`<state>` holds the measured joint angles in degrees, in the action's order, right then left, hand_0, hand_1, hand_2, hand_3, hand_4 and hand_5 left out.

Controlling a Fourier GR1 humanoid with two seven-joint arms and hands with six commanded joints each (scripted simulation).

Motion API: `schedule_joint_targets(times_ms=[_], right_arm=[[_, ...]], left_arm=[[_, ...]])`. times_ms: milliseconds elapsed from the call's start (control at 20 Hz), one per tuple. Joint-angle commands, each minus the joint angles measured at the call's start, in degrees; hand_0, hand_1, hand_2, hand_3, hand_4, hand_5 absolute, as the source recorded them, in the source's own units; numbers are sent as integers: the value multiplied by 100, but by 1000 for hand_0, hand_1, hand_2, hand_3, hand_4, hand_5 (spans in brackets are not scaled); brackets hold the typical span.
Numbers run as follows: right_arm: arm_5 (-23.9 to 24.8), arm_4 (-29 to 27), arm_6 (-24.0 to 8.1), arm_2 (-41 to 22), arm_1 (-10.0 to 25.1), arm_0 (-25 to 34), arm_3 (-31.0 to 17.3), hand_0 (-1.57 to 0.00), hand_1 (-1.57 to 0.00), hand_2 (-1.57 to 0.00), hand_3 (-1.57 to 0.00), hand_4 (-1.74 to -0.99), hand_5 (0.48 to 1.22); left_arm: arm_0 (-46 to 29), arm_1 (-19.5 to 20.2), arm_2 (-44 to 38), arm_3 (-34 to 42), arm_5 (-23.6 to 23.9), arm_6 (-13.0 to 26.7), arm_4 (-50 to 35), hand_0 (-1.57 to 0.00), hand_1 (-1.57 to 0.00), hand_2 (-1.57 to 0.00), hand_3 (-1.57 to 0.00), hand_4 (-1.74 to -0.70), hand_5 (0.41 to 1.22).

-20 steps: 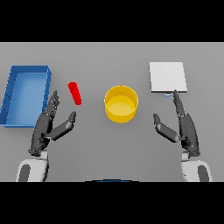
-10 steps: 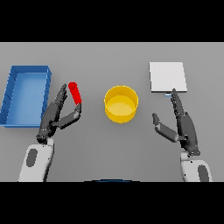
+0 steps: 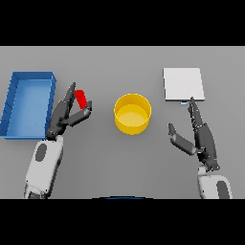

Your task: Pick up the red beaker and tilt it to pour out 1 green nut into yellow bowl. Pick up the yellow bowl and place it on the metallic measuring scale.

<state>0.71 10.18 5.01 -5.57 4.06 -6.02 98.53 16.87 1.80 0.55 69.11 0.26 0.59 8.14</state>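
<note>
Red beaker (image 3: pixel 81 98) stands on the grey table (image 3: pixel 119 162), just right of the blue tray (image 3: pixel 26 103) and left of the yellow bowl (image 3: pixel 132 114). The left hand (image 3: pixel 64 115) reaches it with fingers along its left side and thumb below it; the fingers look loosely spread, not closed around it. The right hand (image 3: pixel 201 136) hovers relaxed and spread, holding nothing, below the white scale (image 3: pixel 183 84), fingertips near its front edge.

Red beaker (image 3: pixel 81 99) upright on table, round yellow bowl (image 3: pixel 132 114) upright, square metallic scale (image 3: pixel 183 84)
</note>
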Motion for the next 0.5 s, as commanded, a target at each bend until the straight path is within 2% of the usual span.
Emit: schedule_joint_targets(times_ms=[0, 200, 250, 400, 450], right_arm=[[-39, -91, -58, 85, 65, 71, -17, 1, 1, 1, 1, -1338, 688], [-42, -75, 70, 45, 10, -4, -69, 1, 1, 1, 1, -1332, 685], [-19, -103, -29, 72, 4, 97, -36, 1, 1, 1, 1, -1329, 684], [-55, -66, 92, 44, 43, -83, -5, 1, 1, 1, 1, -1315, 682], [-25, -54, 35, 44, 17, -52, -17, 1, 1, 1, 1, -1311, 682]], left_arm=[[89, -57, 20, -163, 69, -71, 72, 1, 1, 1, 1, -1323, 712], [460, 8, -95, -567, 60, -169, 73, 1, 1, 1, 1, -1314, 704], [548, -25, -91, -635, 74, -121, 81, 1, 1, 1, 1, -1311, 703], [779, -10, -155, -892, 36, -203, 58, 1, 1, 1, 1, -1322, 710], [806, -26, -162, -975, 29, -318, 56, 1, 1, 1, 1, -1332, 715]])
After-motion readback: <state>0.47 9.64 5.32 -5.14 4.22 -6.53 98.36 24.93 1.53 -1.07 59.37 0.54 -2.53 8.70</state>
